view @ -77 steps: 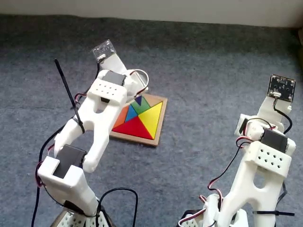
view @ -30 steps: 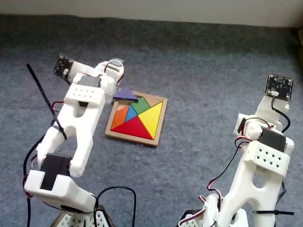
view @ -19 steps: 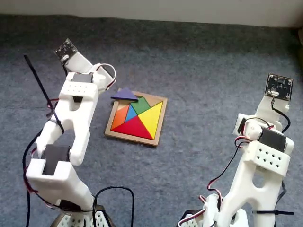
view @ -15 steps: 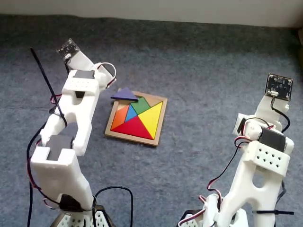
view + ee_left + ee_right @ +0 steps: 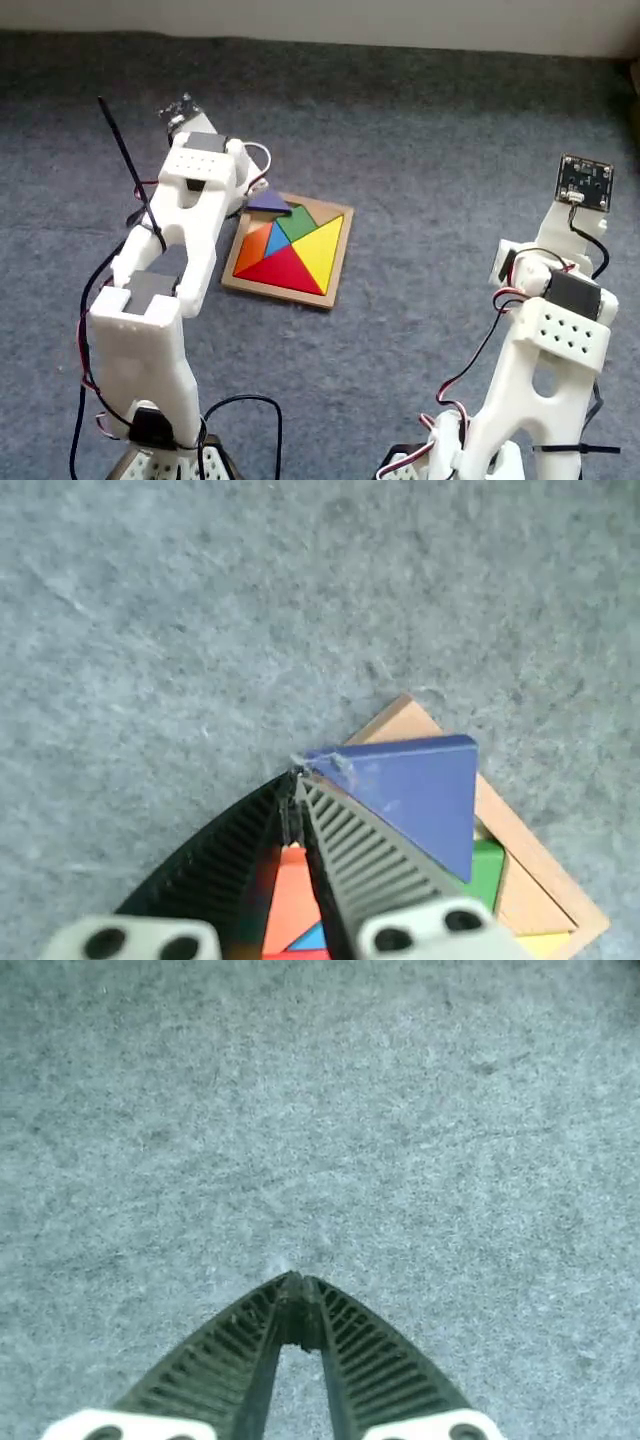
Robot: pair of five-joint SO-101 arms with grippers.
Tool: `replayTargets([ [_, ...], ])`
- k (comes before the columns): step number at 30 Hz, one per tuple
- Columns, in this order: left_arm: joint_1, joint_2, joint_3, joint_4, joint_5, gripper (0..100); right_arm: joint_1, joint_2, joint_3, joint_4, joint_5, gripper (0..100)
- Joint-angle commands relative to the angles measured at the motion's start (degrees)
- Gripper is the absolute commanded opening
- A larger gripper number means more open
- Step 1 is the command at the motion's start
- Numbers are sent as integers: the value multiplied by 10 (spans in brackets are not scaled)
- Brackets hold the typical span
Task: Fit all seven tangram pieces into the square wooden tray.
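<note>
- Your left gripper (image 5: 295,788) has its jaws pressed together, with nothing visibly between them. The tips sit right at one corner of the purple triangle (image 5: 415,790).
- You can see the purple triangle lying over the far left corner of the square wooden tray (image 5: 277,294), overlapping the rim and the green piece (image 5: 297,224), so it is not seated flat.
- Inside the tray you have the orange piece (image 5: 256,243), a small blue piece (image 5: 275,241), the red triangle (image 5: 283,268) and the yellow triangle (image 5: 322,247), all lying flush.
- Your right gripper (image 5: 297,1285) also has its jaws closed on nothing. It hangs over bare grey carpet (image 5: 430,150), well apart from the tray.
</note>
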Motion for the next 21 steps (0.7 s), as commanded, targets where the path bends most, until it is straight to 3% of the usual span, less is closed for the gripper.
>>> replayTargets([
  [1, 15, -8, -25, 6, -5, 7, -8, -14, -3, -14, 1, 9],
  [10, -7, -55, -79, 40, -5, 6, -8, -14, -3, -14, 1, 9],
  [17, -9, 49, -99, -57, -5, 6, -9, -14, -3, -14, 1, 9],
  [21, -8, 87, -156, -2, -5, 6, -9, -14, -3, -14, 1, 9],
])
